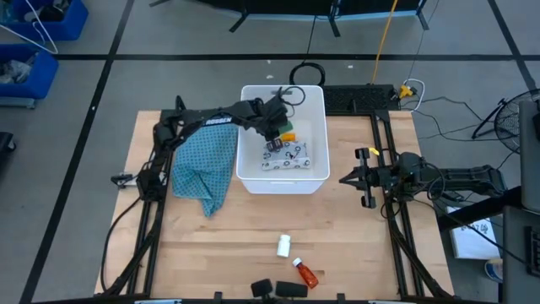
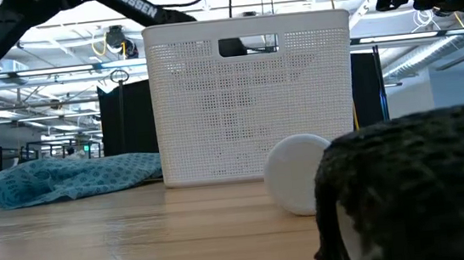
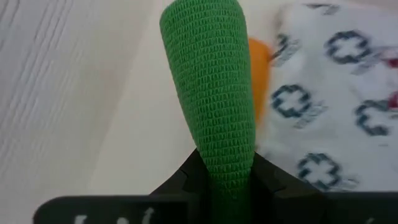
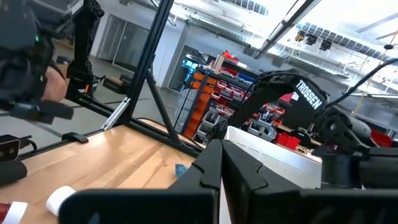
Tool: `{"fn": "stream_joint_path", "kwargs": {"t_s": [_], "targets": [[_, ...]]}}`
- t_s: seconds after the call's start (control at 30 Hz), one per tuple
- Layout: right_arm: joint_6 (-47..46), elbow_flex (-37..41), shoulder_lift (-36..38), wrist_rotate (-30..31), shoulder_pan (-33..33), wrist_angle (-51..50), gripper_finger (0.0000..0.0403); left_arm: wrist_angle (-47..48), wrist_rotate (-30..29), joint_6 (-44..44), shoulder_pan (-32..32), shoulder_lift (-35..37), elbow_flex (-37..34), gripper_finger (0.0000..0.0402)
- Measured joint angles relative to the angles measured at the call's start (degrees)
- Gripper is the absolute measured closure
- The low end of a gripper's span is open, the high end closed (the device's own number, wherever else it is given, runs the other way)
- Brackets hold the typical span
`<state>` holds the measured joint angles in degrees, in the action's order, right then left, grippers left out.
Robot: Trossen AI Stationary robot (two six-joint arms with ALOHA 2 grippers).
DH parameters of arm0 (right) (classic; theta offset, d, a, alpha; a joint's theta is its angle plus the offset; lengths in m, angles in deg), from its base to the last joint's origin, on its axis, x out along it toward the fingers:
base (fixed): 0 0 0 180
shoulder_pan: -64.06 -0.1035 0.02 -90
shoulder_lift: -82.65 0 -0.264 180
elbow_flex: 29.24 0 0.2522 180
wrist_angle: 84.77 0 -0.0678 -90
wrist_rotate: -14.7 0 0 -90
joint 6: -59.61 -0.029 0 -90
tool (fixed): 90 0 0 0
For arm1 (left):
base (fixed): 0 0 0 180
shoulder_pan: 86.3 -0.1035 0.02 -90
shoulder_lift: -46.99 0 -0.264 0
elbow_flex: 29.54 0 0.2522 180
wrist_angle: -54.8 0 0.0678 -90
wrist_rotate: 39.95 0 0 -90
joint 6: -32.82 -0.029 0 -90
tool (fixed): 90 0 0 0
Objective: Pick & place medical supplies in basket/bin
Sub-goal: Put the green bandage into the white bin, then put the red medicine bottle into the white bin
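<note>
Three loose items lie at the tabletop's (image 1: 337,245) near edge: black oblong (image 1: 278,290), orange-red bottle (image 1: 306,274), small white bottle (image 1: 284,246). Farther back, the left hand (image 1: 272,135), inside the white tub (image 1: 250,176), is clamped on a green block (image 3: 211,93), long axis pointing away from the fingers, above the cross-printed pouch (image 1: 295,157); teal cloth (image 1: 205,165) lies beside the tub. The right hand (image 1: 364,177), fingers together, waits right of the tub.

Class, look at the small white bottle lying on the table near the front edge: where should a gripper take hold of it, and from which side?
Grip the small white bottle across its round body, coming straight down from above: it lies on its side on the table, clear of the orange-red bottle, so the fingers should fit either side.
</note>
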<state>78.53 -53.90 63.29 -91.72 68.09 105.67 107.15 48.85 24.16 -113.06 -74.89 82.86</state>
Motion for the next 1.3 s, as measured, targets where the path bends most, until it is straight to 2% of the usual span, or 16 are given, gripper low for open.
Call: {"fn": "stream_joint_path", "kwargs": {"t_s": [0.13, 0.3, 0.4, 0.57, 0.7, 0.87, 1.03, 1.17, 1.3], "targets": [[0.00, 0.00, 0.00, -0.01, 0.00, 0.06, 0.0403, -1.45, 0.71, 1.78, -0.86, -0.03, -3.62, 0.0339], [-0.17, 0.00, 0.00, -0.08, 0.00, 1.22, 0.0403, -2.22, 3.47, 2.78, -1.42, 0.05, -5.82, 0.0346], [-0.17, 0.00, 0.00, -0.10, 0.00, 1.27, 0.0403, -2.18, 4.54, 2.68, -1.72, -0.01, -6.15, 0.0335], [-0.20, 0.00, -0.01, -0.12, 0.00, 1.27, 0.0403, -2.78, 5.92, 3.35, -1.64, 0.01, -5.95, 0.0295], [-0.20, 0.00, 0.00, -0.12, 0.00, 1.31, 0.0403, -2.50, 5.93, 3.26, -1.53, 0.01, -4.12, 0.0235], [-0.87, 0.00, 0.00, -0.16, -0.01, 1.79, 0.0403, -1.62, 5.68, 2.80, -1.44, 0.01, 0.04, 0.0147], [-0.86, 0.00, -0.02, -0.19, 0.00, 1.73, 0.0403, 4.55, 4.82, 0.41, -1.24, 0.01, 6.56, 0.0085], [-0.86, 0.00, 0.00, -0.19, 0.00, 1.27, 0.0403, 17.19, 2.89, -3.85, 0.18, 1.85, 15.62, 0.0072], [-0.91, 0.00, 0.00, -0.22, -0.01, 0.68, 0.0403, 27.18, -2.97, -5.77, 3.53, 9.27, 23.14, 0.0105]]}}
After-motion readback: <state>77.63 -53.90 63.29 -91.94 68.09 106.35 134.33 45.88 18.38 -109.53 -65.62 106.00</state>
